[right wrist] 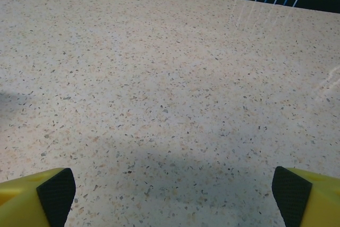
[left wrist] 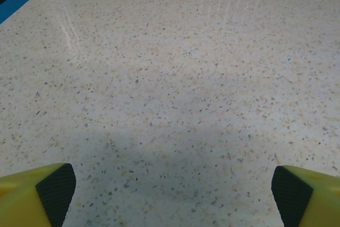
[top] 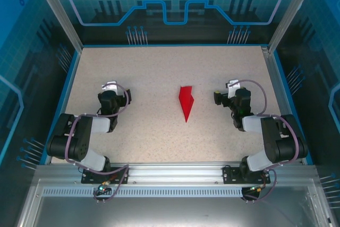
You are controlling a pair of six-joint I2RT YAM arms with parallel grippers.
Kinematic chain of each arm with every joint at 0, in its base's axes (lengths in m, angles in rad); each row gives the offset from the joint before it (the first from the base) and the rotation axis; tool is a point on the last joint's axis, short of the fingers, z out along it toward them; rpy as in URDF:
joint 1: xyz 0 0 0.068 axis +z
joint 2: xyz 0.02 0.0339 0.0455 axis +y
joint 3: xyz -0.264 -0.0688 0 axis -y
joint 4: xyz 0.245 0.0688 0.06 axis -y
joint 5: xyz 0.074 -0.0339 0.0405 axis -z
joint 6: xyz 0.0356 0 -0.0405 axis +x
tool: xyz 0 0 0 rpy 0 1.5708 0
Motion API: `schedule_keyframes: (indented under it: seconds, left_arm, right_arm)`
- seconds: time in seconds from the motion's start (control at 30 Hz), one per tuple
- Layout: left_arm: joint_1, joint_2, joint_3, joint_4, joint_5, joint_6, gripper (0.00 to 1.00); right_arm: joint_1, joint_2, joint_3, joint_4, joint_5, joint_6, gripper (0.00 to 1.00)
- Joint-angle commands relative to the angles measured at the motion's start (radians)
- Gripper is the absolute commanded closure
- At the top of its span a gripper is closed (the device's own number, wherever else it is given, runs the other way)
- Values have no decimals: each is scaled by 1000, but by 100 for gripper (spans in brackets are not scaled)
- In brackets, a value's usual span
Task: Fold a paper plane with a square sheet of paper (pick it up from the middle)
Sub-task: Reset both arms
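The square sheet of paper lies folded as a slim red pointed dart, the paper plane (top: 186, 102), in the middle of the speckled table (top: 154, 67), its tip toward the near edge. My left gripper (top: 110, 89) rests well to its left, and my right gripper (top: 232, 86) well to its right; neither touches it. In the left wrist view the left gripper (left wrist: 172, 192) stands open, yellow fingers (left wrist: 48, 192) wide apart over bare table. The right gripper (right wrist: 172, 192) is likewise open with nothing between its fingertips (right wrist: 297, 192).
A blue rim (top: 71, 81) and aluminium posts (top: 56, 9) border the table on the left, back and right. A metal rail (top: 170, 171) runs along the near edge under both arm bases. Bare tabletop surrounds the dart on all sides.
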Motion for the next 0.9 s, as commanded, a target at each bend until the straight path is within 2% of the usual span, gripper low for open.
schedule_keyframes:
  seconds: [0.0, 0.77, 0.87]
  left_arm:
    - [14, 0, -9, 57, 30, 5, 2]
    - [14, -2, -8, 53, 30, 4, 1]
    - [12, -3, -8, 52, 31, 4, 1]
  right_arm:
    - [-21, 5, 0, 41, 11, 15, 0]
    - [-20, 6, 1, 37, 8, 14, 0]
    - [-23, 4, 8, 24, -36, -3, 1]
